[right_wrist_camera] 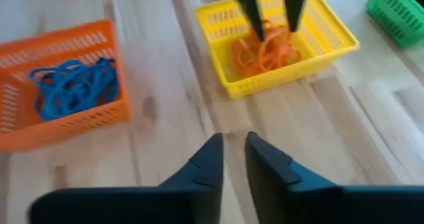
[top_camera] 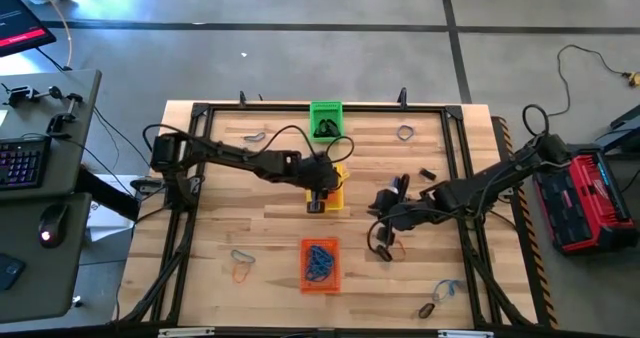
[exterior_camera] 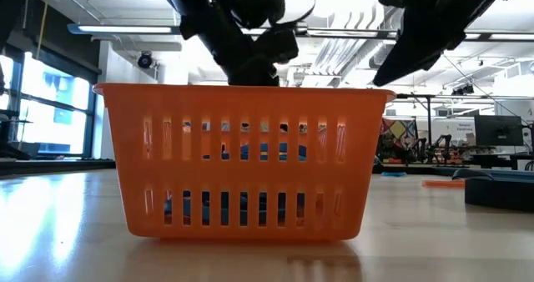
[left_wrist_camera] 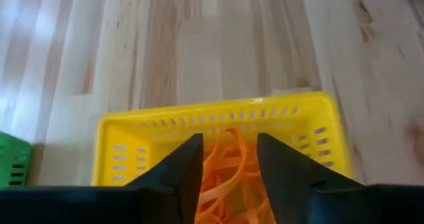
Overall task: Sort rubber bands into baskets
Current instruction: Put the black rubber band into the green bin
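Many orange rubber bands (left_wrist_camera: 225, 177) beneath the open left pincer (left_wrist_camera: 228, 159).

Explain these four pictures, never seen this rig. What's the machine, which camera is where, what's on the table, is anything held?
Two dark robot arms work at a wooden table. One picture looks straight down, one sits at table height in front of the orange basket, and one rides on each wrist.

Three baskets stand in a line: the green basket with dark bands, the yellow basket with orange bands, the orange basket with blue bands. Loose rubber bands lie scattered around.

The left gripper hangs over the yellow basket, fingers apart, nothing visibly between them. The right gripper is over bare wood beside that basket, fingers slightly parted, empty.
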